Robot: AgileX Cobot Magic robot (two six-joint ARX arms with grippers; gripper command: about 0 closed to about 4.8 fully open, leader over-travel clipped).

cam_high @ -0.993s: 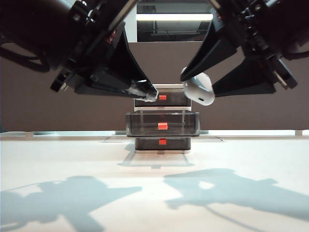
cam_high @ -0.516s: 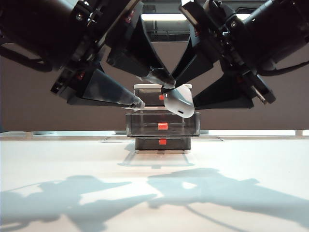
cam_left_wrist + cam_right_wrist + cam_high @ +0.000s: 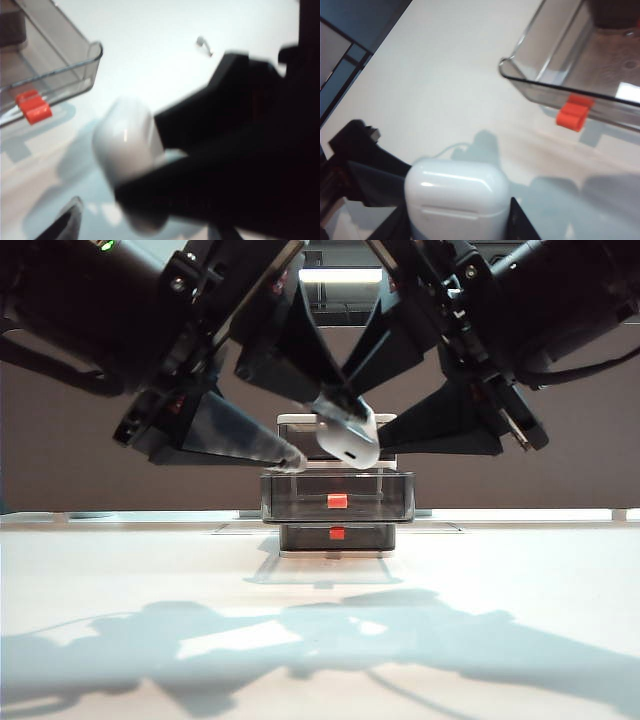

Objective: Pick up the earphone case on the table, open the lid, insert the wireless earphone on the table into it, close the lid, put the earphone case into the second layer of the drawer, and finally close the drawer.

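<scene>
The white earphone case [image 3: 348, 438] hangs above the front of the pulled-out second layer of the drawer [image 3: 337, 495], lid [image 3: 456, 185] closed. My right gripper [image 3: 362, 422] is shut on it, one black finger on each side, as the right wrist view shows around the case [image 3: 455, 200]. My left gripper [image 3: 320, 435] is open just left of it. Its upper finger sits close to the case's top and its lower fingertip stands lower left, apart. In the left wrist view the case [image 3: 127, 145] is blurred. The wireless earphone lies small on the table beyond the case.
The white-framed drawer unit [image 3: 337, 422] stands at the back middle of the table [image 3: 320, 640], its top and bottom drawers pushed in. The open drawer's red tab [image 3: 575, 112] faces front.
The right gripper has carried the case left and down, from right of the drawer unit to over the open middle drawer. The left gripper has opened wide and now flanks the case.
</scene>
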